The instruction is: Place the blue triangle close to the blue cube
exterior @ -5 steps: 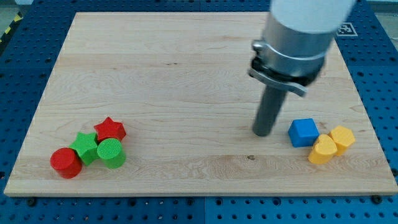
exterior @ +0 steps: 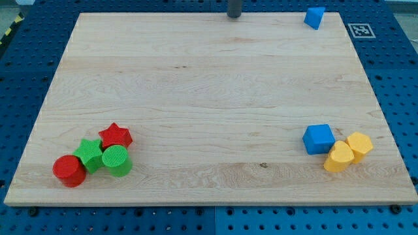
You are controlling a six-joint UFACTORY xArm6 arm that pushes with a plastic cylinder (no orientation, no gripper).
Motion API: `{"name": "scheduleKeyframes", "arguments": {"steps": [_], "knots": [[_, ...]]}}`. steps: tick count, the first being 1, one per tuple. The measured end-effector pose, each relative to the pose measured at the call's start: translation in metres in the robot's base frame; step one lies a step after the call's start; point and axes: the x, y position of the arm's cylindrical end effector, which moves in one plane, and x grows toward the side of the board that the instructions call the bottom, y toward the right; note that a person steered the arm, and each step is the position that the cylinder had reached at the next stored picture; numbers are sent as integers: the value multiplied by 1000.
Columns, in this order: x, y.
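The blue triangle [exterior: 314, 17] lies at the top right corner of the wooden board [exterior: 196, 98]. The blue cube [exterior: 318, 139] sits near the lower right, touching two yellow blocks. My tip [exterior: 234, 15] is at the board's top edge, a little right of centre, well to the left of the blue triangle and far above the blue cube. Only the rod's lower end shows.
Two yellow blocks [exterior: 339, 157] [exterior: 359, 145] sit right of the blue cube. At the lower left is a cluster: a red star [exterior: 115, 136], a green star [exterior: 89, 154], a green cylinder [exterior: 117, 160] and a red cylinder [exterior: 68, 170]. A marker tag [exterior: 360, 30] lies off the board's top right.
The rod has moved from just left of the blue cube up to the board's top edge. The blue triangle, hidden before by the arm, now shows at the top right.
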Motion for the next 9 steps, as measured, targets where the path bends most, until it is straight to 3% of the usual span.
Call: {"name": "scheduleKeyframes", "arguments": {"steps": [2, 3, 4, 5, 6, 7, 9], "knots": [[14, 5], [85, 32], [150, 94], [176, 186], [176, 277], [164, 283], [39, 279]]}}
